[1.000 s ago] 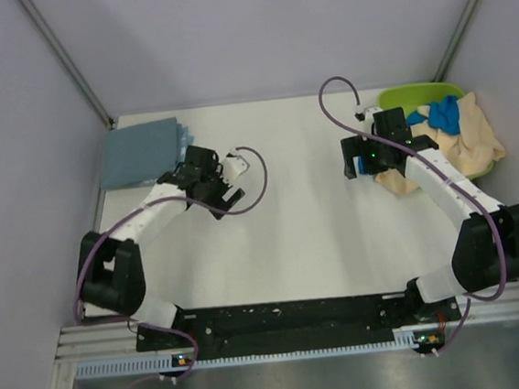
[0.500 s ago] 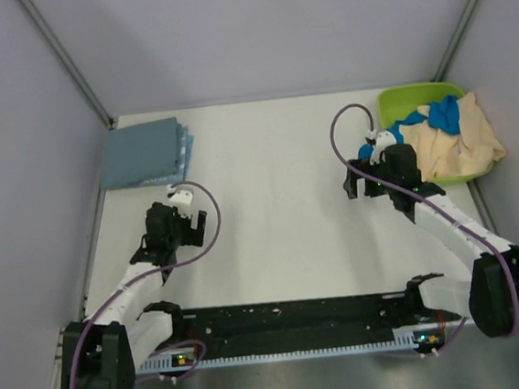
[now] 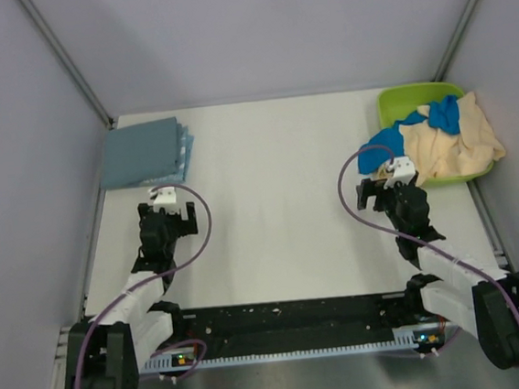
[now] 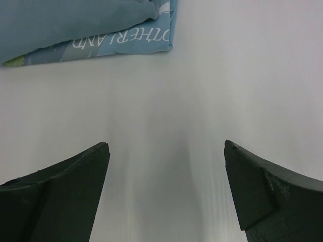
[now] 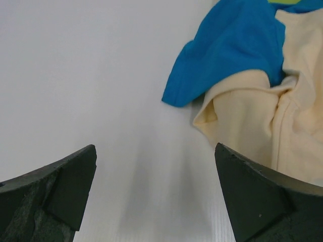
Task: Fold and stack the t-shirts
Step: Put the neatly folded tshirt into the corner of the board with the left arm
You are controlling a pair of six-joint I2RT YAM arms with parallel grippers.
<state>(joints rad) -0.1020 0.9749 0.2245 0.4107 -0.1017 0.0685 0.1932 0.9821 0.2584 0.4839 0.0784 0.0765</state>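
A folded slate-blue t-shirt (image 3: 141, 153) lies at the far left on top of a folded teal t-shirt with white letters (image 3: 187, 152). Both show at the top of the left wrist view, the slate-blue one (image 4: 75, 20) and the teal one (image 4: 126, 40). A bright blue t-shirt (image 3: 385, 139) and a cream-beige t-shirt (image 3: 457, 143) spill crumpled from the tub at the far right; the right wrist view shows the blue (image 5: 227, 50) and the cream (image 5: 262, 116). My left gripper (image 3: 166, 203) (image 4: 166, 146) is open and empty, short of the stack. My right gripper (image 3: 385, 185) (image 5: 155, 148) is open and empty, just short of the blue shirt.
A lime-green plastic tub (image 3: 415, 95) stands at the far right corner under the loose shirts. Grey walls close the table on the left, the back and the right. White table surface (image 3: 277, 184) lies between the two grippers.
Both arms have drawn back toward the near edge. The left gripper has moved left to just short of the folded stack, and the right gripper away from the pile at the tub. Both stay open.
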